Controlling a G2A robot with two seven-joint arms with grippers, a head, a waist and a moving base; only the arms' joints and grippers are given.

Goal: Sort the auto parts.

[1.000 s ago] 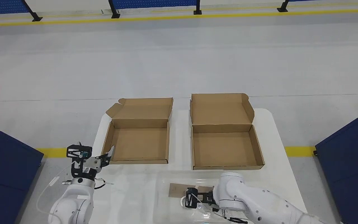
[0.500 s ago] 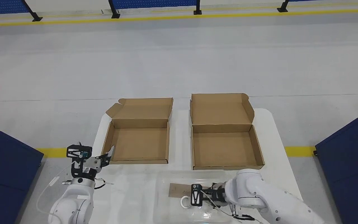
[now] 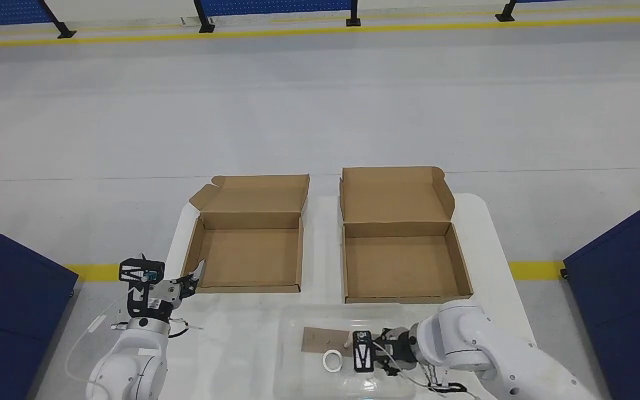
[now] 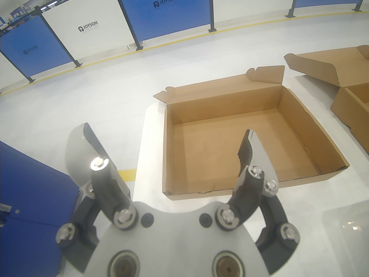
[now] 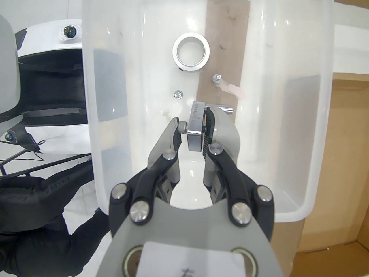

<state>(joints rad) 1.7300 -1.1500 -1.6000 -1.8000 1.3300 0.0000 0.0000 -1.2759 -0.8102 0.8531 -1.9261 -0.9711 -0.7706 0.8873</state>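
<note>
A clear plastic bin (image 5: 324, 93) (image 3: 296, 345) sits at the robot's edge of the white bench (image 3: 320, 260). Inside the bin's walls, the right hand (image 5: 193, 126) (image 3: 362, 352) is clamped on a small grey metal block (image 5: 196, 122), one finger on each side of it; whether the block touches the bin's floor cannot be told. On the bin's floor lies a brown strip (image 5: 227, 27) (image 3: 322, 338) along one side. A metal ring (image 5: 190, 51) (image 3: 331, 361) rests in the bin beside that strip. Two small bolts lie in the bin as well, one (image 5: 178, 94) on the bare floor and one (image 5: 216, 78) on the strip. The left hand (image 4: 167, 134) (image 3: 172, 285) hangs well apart from the bin, off to its left, fingers spread wide with nothing between them. Beyond the bin, on its far side, stand two open cardboard boxes with raised lids: the left box (image 3: 250, 255) (image 4: 230, 145) and the right box (image 3: 405, 265) (image 4: 354, 99).
</note>
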